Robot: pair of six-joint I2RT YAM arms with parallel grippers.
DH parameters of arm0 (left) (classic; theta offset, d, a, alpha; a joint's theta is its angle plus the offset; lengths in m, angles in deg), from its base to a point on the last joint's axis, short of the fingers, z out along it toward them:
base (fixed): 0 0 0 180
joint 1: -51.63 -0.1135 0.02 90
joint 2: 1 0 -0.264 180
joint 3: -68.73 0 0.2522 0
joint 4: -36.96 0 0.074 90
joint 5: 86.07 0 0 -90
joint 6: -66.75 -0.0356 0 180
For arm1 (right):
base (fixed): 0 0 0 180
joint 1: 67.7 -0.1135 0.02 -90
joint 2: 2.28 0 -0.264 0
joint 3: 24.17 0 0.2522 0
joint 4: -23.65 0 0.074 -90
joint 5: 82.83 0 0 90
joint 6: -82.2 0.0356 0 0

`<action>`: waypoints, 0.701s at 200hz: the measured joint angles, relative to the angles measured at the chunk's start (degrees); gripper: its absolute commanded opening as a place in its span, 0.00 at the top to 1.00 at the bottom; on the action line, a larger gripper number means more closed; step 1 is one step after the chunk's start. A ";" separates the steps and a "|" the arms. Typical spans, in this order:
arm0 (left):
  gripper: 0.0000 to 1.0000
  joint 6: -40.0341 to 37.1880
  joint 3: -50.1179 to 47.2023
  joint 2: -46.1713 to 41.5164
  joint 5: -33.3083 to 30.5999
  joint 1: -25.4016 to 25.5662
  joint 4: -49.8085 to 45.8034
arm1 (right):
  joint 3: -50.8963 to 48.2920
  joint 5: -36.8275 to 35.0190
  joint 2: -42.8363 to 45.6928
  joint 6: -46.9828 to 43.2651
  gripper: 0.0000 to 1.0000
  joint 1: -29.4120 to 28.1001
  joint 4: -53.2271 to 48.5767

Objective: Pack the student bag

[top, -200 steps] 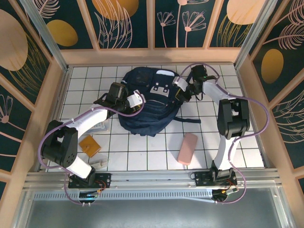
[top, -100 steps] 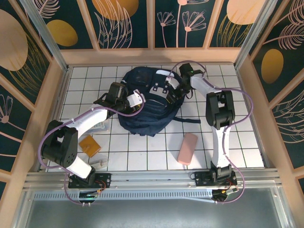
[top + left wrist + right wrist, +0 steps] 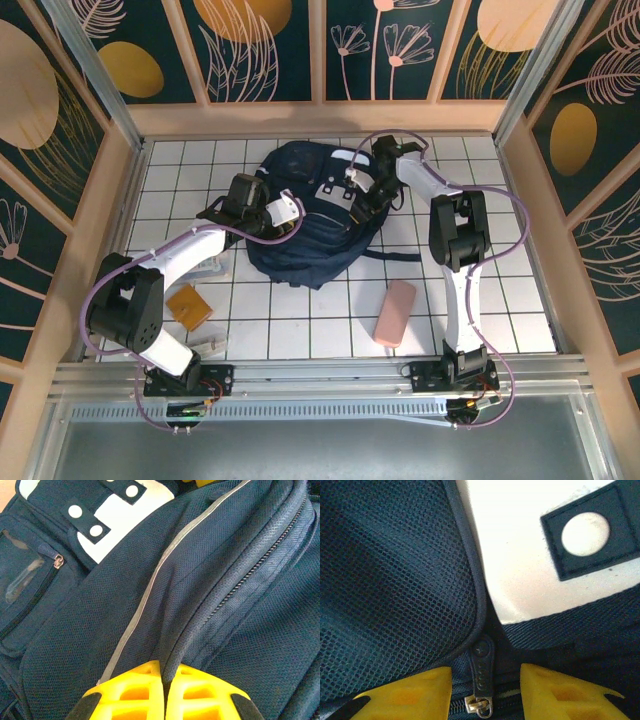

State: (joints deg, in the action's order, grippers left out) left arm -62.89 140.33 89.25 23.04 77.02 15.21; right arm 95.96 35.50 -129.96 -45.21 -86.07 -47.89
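At the desk's (image 3: pixel 300 322) far middle, pinching a fold of the bag (image 3: pixel 300 250) in the pressed-together left tool (image 3: pixel 164 672) and straddling its zip pull (image 3: pixel 481 659) with the spread right tool (image 3: pixel 486 674); seemingly only opening up, leaving pink case (image 3: pixel 395 312) and tan pad (image 3: pixel 188 305) outside.

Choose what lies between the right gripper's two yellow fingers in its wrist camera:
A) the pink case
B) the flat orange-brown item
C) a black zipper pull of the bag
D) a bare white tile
C. In the right wrist view the black zipper pull of the student bag lies in the gap between the yellow fingers of the right gripper, which stand apart on either side of it.
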 measured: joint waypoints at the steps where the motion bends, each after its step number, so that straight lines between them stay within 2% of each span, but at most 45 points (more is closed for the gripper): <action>1: 1.00 -0.02 0.00 0.00 0.00 0.00 0.00 | 0.00 0.04 -0.02 -0.11 0.56 0.00 -0.09; 33: 1.00 -0.17 0.00 0.00 0.04 0.00 0.00 | 0.04 -0.33 -0.46 -2.86 0.56 -0.31 -0.98; 64: 1.00 -0.20 0.00 0.00 -0.07 0.00 -0.11 | -2.23 -6.78 0.17 -5.88 0.61 -3.34 1.11; 102: 1.00 -0.15 0.00 0.00 -0.22 0.00 -0.17 | -4.44 -14.86 1.84 -5.57 0.83 -6.49 3.56; 123: 1.00 -0.11 0.00 0.00 -0.24 0.00 -0.17 | -6.14 -16.33 3.32 -4.22 1.00 -7.02 5.31; 140: 1.00 0.09 0.00 0.00 -0.24 0.00 -0.15 | -8.76 -16.11 5.57 -2.84 1.00 -6.69 7.96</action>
State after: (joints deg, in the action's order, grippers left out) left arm -62.80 140.33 89.25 22.80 77.02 15.05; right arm 87.19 19.39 -124.38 -48.05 -92.76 -39.93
